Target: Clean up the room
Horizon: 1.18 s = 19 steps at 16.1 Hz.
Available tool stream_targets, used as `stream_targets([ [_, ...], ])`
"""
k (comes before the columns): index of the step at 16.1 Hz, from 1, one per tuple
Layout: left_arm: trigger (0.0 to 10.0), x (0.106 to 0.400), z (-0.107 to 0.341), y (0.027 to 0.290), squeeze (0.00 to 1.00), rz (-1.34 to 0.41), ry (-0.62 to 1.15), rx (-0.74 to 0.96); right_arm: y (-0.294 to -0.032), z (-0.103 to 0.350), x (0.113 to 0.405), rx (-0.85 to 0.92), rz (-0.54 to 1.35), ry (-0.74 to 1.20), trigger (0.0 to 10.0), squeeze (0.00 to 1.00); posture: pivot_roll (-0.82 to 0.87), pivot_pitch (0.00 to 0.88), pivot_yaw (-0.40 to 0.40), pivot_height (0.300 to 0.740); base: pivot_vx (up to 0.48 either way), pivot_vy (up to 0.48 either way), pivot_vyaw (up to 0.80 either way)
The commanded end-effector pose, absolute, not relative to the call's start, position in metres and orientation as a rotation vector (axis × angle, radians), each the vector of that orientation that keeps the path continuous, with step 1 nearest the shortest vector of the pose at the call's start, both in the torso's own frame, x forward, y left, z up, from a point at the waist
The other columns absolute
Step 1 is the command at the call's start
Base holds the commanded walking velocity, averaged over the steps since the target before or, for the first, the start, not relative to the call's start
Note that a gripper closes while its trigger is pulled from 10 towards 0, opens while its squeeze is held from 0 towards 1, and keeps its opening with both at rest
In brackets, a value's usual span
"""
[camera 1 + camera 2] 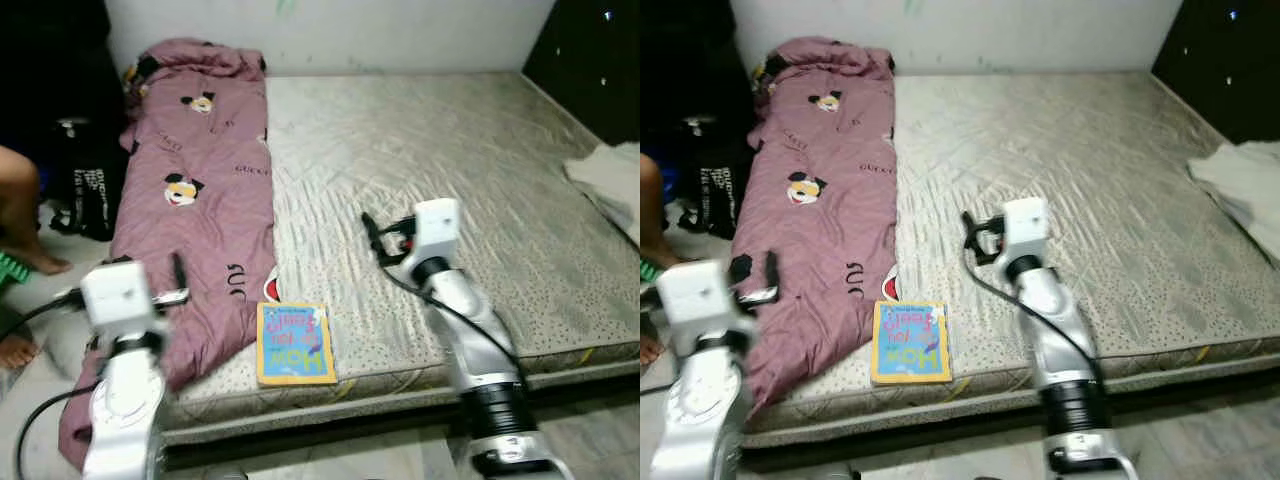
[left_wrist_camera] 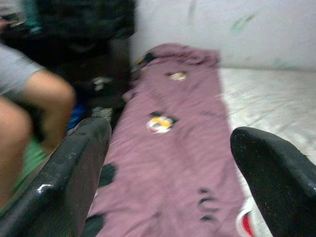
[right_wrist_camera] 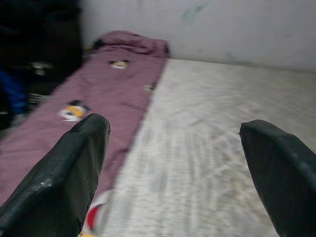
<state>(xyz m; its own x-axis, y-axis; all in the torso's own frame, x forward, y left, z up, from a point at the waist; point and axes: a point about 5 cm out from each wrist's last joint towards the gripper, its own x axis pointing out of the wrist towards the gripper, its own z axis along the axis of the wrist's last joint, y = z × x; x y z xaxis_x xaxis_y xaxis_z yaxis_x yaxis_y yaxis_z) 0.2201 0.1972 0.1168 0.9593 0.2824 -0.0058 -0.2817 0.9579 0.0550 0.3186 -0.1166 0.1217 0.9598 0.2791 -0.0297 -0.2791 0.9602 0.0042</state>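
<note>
Fingers spread wide on both the left gripper (image 2: 168, 163) and right gripper (image 3: 173, 163), holding nothing; poised over blanket (image 1: 200, 200) and bed (image 1: 450, 150), book (image 1: 295, 343) lower centre, likely next.

Seated at the far left beside the bed: a person's bare legs (image 1: 18, 215), near a black bag (image 1: 88, 190).

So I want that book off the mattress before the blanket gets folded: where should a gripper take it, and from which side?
Probably by the near short edge of the book, coming from the foot of the mattress. It lies flat, cover up, close to that edge and just clear of the purple blanket, so only an edge offers a pinch. The open right gripper looks nearest.
</note>
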Motion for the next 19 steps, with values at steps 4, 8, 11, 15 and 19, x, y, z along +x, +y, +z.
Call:
stream_targets([
  [4,10.0,0.222,0.120,0.198,0.00,0.306,-0.001,0.047,-0.114,0.123,0.320,-0.005,0.295,0.040,10.0,0.00,-0.02,0.000,-0.026,0.740,0.000,0.000,0.00],
  [8,10.0,0.223,0.122,0.197,0.00,0.308,-0.003,0.024,-0.115,0.123,0.321,0.001,0.293,0.053,10.0,0.00,-0.02,0.000,-0.028,0.740,0.000,0.000,-0.20],
  [11,10.0,0.223,0.123,0.196,0.00,0.306,-0.001,0.018,-0.115,0.123,0.321,-0.001,0.296,0.060,10.0,0.00,-0.02,0.000,-0.029,0.740,0.000,0.000,-0.80],
  [15,10.0,0.225,0.126,0.194,0.00,0.297,-0.010,0.019,-0.114,0.125,0.321,-0.001,0.306,0.059,10.0,0.00,-0.03,0.000,-0.032,0.740,0.000,0.000,-0.37],
  [19,10.0,0.229,0.132,0.191,0.00,0.285,-0.035,0.019,-0.107,0.130,0.321,0.002,0.337,0.033,10.0,0.00,-0.03,0.000,-0.028,0.740,0.000,0.000,0.00],
])
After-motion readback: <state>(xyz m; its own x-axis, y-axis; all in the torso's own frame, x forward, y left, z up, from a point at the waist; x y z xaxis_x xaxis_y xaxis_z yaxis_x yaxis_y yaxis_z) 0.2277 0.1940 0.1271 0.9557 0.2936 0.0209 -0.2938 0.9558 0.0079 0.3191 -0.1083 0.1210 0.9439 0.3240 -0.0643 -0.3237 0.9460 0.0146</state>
